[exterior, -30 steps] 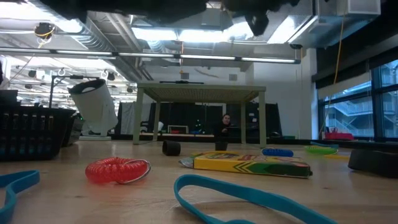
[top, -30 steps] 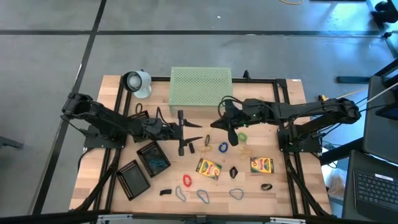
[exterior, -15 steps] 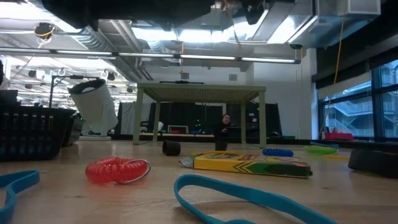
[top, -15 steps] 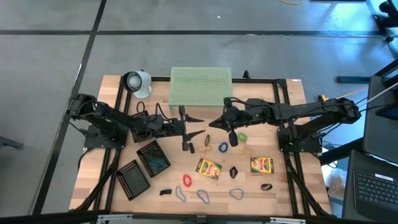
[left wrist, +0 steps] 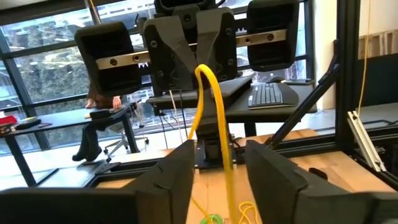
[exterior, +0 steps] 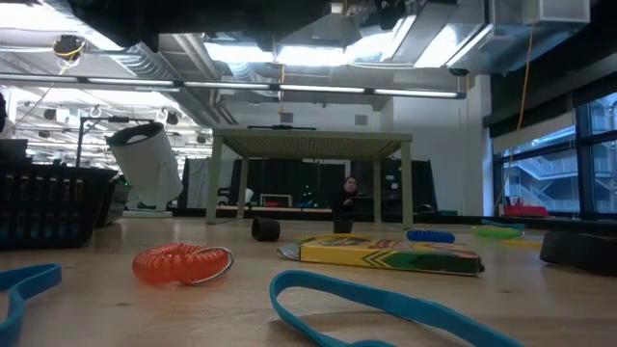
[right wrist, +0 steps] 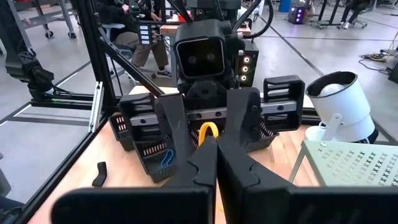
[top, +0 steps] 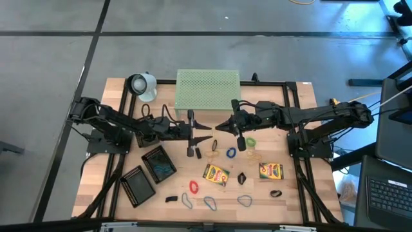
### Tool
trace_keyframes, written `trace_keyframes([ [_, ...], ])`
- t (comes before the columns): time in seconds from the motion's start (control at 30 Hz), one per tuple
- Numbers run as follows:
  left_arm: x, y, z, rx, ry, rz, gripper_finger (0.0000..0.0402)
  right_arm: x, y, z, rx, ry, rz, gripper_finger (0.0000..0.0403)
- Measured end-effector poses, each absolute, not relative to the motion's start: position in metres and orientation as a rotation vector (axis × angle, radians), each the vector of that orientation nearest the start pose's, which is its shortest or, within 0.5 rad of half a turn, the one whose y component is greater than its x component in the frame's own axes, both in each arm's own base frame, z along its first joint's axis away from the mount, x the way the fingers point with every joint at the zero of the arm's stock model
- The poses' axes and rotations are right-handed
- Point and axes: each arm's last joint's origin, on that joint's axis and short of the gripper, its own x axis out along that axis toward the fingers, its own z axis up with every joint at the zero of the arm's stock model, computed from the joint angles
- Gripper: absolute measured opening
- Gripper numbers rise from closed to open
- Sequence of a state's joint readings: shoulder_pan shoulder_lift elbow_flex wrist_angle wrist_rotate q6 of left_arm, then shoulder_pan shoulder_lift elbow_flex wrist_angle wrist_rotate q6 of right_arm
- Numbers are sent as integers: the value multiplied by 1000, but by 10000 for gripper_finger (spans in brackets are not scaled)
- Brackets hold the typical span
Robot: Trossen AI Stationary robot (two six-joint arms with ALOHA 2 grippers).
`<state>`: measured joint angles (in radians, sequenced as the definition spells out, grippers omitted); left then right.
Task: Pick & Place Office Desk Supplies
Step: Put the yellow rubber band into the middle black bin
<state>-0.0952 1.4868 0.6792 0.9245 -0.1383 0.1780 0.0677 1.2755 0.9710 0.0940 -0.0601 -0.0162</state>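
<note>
A yellow rubber band [left wrist: 214, 118] is up in the air over the table's middle, between my two grippers, which face each other. My right gripper [top: 219, 127] is shut on one end of it. From there the band runs in between the open fingers of my left gripper [top: 205, 132]; whether it touches them I cannot tell. In the right wrist view the band [right wrist: 208, 130] shows just past my shut right gripper [right wrist: 216, 158]. Two crayon boxes [top: 216, 174] [top: 271, 171] lie flat on the table nearer the front. My right gripper pinches the yellow band's end [right wrist: 208, 129] between its two shut fingertips. The fingers are about level and come from the table's right. The band is lifted clear of the table and reaches out toward my left gripper.
Two black mesh trays [top: 158, 164] [top: 138, 185] sit front left, one holding a blue band. The pale-green perforated stand [top: 207, 90] and a white device [top: 141, 86] stand at the back. Loose bands, a red coil [exterior: 183, 263] and black clips [top: 241, 178] lie at the front.
My left gripper has barely moved; its open fingers stand around the band. My right gripper has stayed shut, almost in place.
</note>
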Motion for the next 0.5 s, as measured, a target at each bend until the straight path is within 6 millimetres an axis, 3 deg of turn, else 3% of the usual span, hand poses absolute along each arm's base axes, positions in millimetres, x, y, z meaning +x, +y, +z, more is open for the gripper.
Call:
trace_keyframes([
  [0.2, 305, -25, 242, 218, -109, 57, 18, 289, 21, 320, -14, 210, 129, 6],
  [0.5, 305, -24, 242, 232, -102, 93, 2, 289, 21, 319, -12, 213, 129, 6],
])
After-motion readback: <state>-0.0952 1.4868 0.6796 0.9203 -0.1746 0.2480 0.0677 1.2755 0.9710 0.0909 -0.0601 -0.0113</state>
